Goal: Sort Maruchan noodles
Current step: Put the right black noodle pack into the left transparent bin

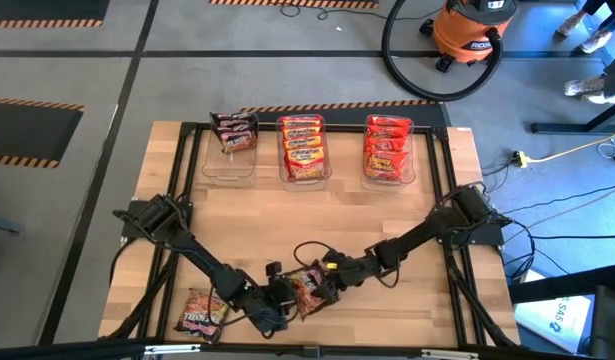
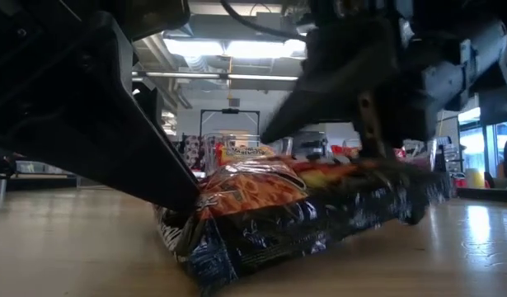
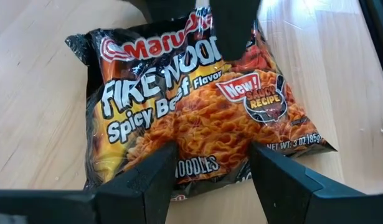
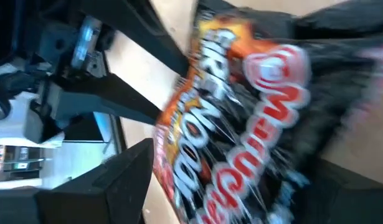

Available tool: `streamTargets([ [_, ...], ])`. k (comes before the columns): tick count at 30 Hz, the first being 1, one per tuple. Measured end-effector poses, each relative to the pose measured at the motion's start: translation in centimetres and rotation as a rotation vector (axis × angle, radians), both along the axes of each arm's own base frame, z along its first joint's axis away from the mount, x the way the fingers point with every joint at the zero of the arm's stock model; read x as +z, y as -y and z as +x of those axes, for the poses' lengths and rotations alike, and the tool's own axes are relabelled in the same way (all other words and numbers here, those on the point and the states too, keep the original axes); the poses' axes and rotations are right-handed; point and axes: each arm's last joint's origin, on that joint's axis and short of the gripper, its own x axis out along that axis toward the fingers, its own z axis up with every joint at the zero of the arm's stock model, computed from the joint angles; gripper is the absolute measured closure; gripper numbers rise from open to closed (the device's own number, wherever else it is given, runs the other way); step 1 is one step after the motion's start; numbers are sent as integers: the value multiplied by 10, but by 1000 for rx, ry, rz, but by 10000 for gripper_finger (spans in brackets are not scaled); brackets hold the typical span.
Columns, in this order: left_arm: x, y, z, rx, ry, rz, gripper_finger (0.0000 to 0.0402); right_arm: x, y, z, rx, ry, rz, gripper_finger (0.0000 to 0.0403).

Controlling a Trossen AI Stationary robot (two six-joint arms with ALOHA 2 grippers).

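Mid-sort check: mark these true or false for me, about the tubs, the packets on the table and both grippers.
1. Three clear tubs stand along the far edge. True.
2. The left tub holds orange packets. False: it holds a dark packet; the orange packets fill the middle tub.
3. Both grippers meet at one Fire Noodles packet. True: left gripper and right gripper flank it.
4. No other packet lies loose. False: a second packet lies near the table's front left corner.
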Motion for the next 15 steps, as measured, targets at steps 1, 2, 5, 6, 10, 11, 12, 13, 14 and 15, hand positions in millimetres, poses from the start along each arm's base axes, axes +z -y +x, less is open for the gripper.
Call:
streamTargets([
  [1,0,0,0,0,0,1,205,0,-2,4,1,6,1,111],
  [2,0,0,0,-1,0,1,205,0,-4,7,3,15,6,111],
  [5,0,0,0,-1,2,0,205,-1,-8,16,19,35,-12,111],
  [6,0,0,0,0,4,-1,205,-1,-9,19,21,46,-23,111],
  [10,0,0,0,2,9,0,205,1,-12,27,28,76,-81,111],
  [11,0,0,0,2,10,0,205,2,-13,27,30,80,-90,111],
  [12,0,0,0,2,10,0,205,2,-13,28,34,85,-100,112],
  [13,1,0,0,2,10,0,205,3,-13,29,37,88,-105,115],
  [14,1,0,0,-1,10,4,205,3,-13,29,42,91,-111,120],
  [15,1,0,0,-2,10,4,205,2,-13,29,47,93,-120,127],
])
